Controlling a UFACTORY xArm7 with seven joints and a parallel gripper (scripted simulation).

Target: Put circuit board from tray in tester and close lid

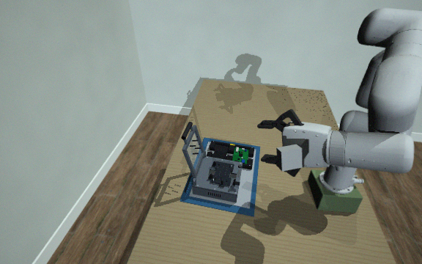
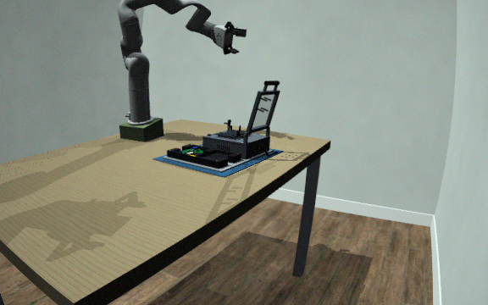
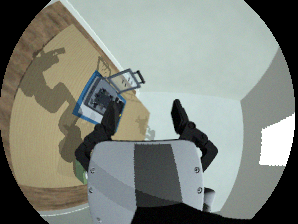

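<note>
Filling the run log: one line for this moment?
black gripper: open, empty, high | green circuit board: in black tray | tester's framed lid: open

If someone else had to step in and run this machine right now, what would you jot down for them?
Gripper: open, holding nothing, high in the air above the table, well clear of the parts.
Circuit board: lying in the black tray, beside the tester on the blue mat.
Lid: standing open.
Done: nothing yet.
Left: pick up the board, seat it on the pins, press the lid down until it latches, let go.
</note>
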